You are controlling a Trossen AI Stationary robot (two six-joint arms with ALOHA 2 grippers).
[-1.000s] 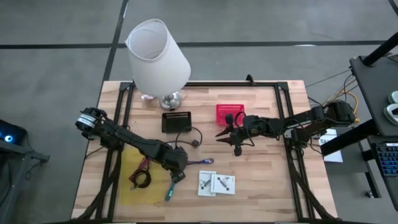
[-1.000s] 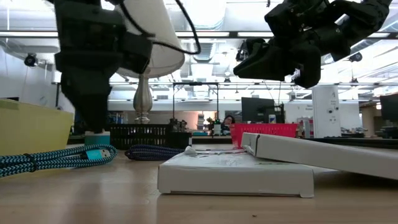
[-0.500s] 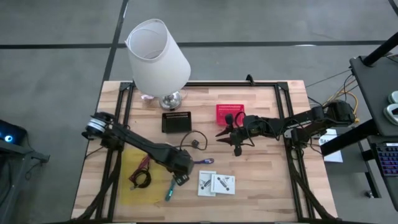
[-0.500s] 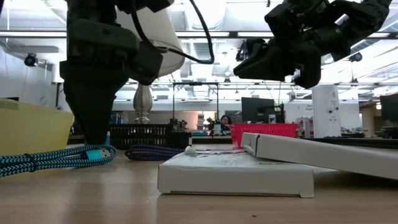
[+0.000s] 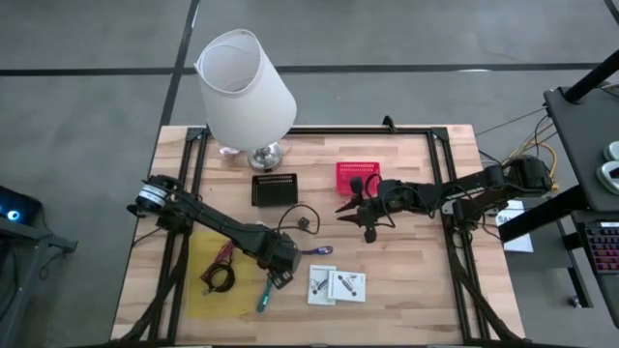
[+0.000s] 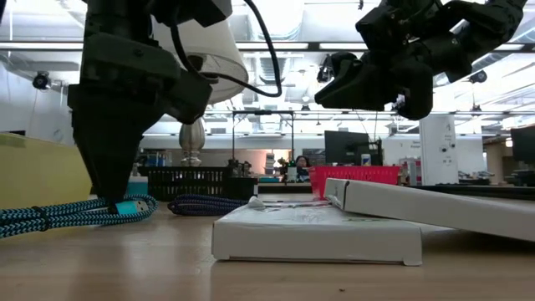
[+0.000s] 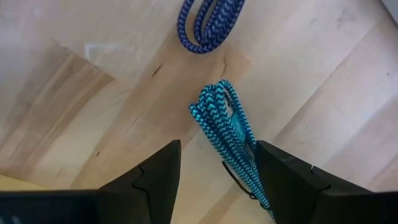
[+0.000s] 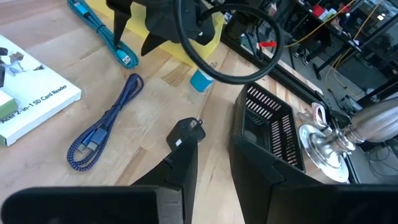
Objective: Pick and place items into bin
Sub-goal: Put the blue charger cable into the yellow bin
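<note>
Teal braided cable [image 7: 231, 138], folded into a bundle: lies on the wooden table [image 5: 406, 290] directly between the spread fingers [image 7: 152, 180] of the left gripper [image 5: 279, 277], which stands low over it, open and holding nothing; in the low view its connector end [image 6: 134, 205] rests right at the fingertips. Blue braided cable [image 7: 208, 22], coiled: just beyond the left gripper's tips. Two white flat boxes [image 5: 337, 284], overlapping: beside the left gripper. Yellow mat [image 5: 208, 290] with a maroon strap and black coiled cord [image 5: 221, 276]: on the other side of that gripper. Right gripper [image 5: 368, 226]: raised above the table's middle, fingers [image 8: 183, 168] a little apart, seemingly empty, though the gap is hard to read. Small black adapter [image 8: 185, 129]: on the wood ahead of it. Black slotted bin [image 5: 275, 188] and red basket [image 5: 356, 176]: near it. White-shaded lamp [image 5: 246, 87]: far corner.
</note>
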